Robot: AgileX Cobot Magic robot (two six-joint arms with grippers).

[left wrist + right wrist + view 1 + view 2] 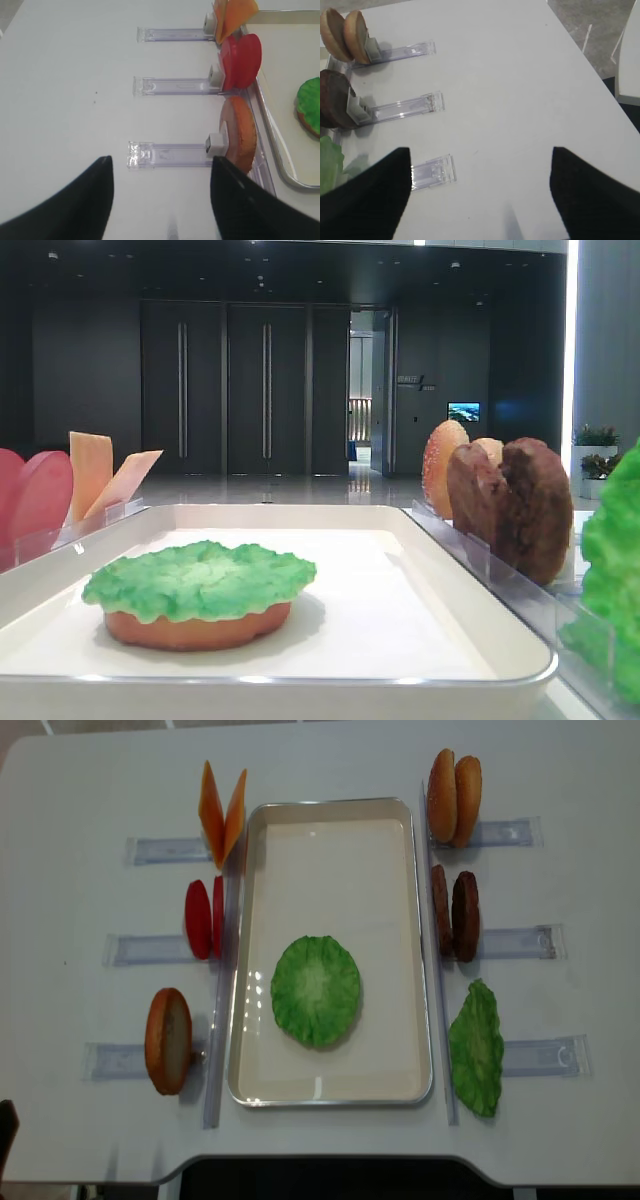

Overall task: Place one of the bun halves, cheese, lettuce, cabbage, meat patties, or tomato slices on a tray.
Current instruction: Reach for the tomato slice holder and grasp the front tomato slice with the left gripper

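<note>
We count one tray (330,1092), two tomato slices (204,917), two cheese (221,813) slices, two meat patties (455,915), and six clear racks (150,850). Bun halves (168,1040): three standing, one flat on the tray. Lettuce (316,990): one piece there, another at right.

No readable text, labels or numbers in any view.

A small sign (415,383) on the dark back wall beside the open doorway carries pale lettering, but it is too small and blurred to read. A lit screen (463,411) farther right on that wall shows only a blue-green picture with no legible words. The food pieces, the white tray (330,1096), the clear racks (170,86) and the tabletop bear no markings.
</note>
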